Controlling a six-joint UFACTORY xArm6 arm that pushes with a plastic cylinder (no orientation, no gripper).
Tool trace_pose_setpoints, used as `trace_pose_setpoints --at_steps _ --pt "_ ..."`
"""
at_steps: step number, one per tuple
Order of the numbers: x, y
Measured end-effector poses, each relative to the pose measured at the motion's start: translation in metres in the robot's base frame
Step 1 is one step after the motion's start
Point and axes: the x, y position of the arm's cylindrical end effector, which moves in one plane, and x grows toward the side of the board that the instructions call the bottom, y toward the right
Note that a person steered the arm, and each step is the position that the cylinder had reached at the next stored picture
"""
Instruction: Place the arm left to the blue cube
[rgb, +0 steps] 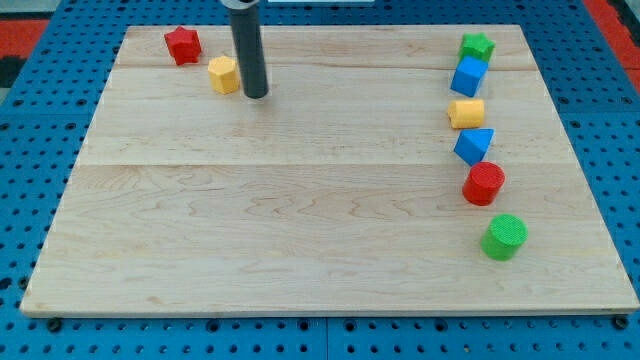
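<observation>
The blue cube (468, 76) sits near the board's top right, just below a green star (477, 47) and above a yellow block (467, 113). My tip (256, 94) rests on the board far to the left of the blue cube, just right of a yellow hexagonal block (223, 75). The dark rod rises from the tip up out of the view's top.
A red star (182, 44) lies at the top left. Down the right side stand a blue triangular block (474, 146), a red cylinder (484, 184) and a green cylinder (504, 237). The wooden board (300, 230) lies on a blue pegboard.
</observation>
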Motion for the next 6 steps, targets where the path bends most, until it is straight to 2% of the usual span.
trace_pose_setpoints --at_steps 1,2,3,5,6 --pt "-0.005 0.074" --pt "0.006 0.093" --pt "0.001 0.142" --pt "-0.035 0.201" --pt "-0.034 0.220"
